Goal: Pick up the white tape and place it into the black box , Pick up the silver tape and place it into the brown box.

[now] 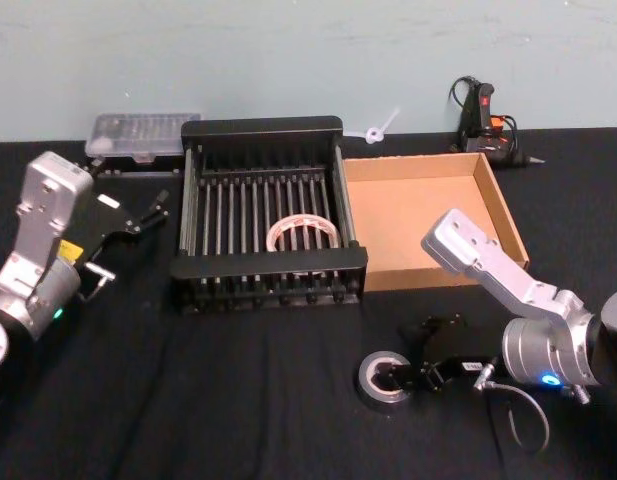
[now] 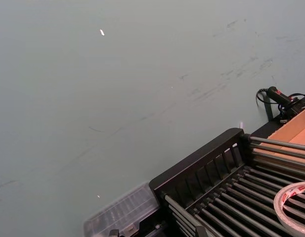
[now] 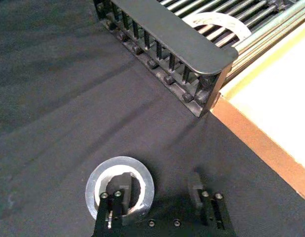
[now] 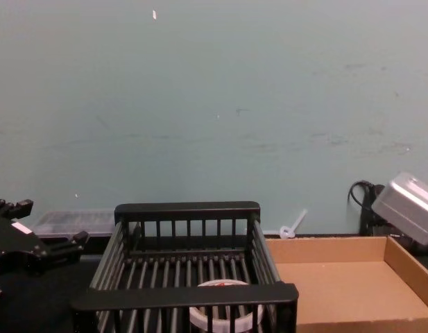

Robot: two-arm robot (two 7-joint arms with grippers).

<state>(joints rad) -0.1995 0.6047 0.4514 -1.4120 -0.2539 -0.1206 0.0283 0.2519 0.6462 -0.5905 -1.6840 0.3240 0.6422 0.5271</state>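
Observation:
The silver tape (image 1: 382, 380) (image 3: 144, 174) lies flat on the black cloth in front of the brown box (image 1: 493, 205) (image 3: 256, 134) (image 4: 338, 284). My right gripper (image 1: 413, 352) (image 3: 157, 191) is open and low over the roll: one finger sits in its core hole, the other on the cloth outside its wall. The white tape (image 1: 301, 232) (image 2: 294, 206) (image 3: 216, 22) (image 4: 224, 319) rests flat on the floor of the black box (image 1: 268, 265) (image 2: 201, 158) (image 3: 167, 34) (image 4: 186, 297). My left gripper (image 1: 148, 210) (image 4: 47, 223) hangs open and empty left of the black box.
A clear plastic case (image 1: 143, 133) (image 2: 122, 212) lies behind the black box's left corner. A glue gun (image 1: 483, 115) (image 2: 278, 96) with its cable sits at the back right, near a small white piece (image 1: 378, 128). A pale wall stands behind the table.

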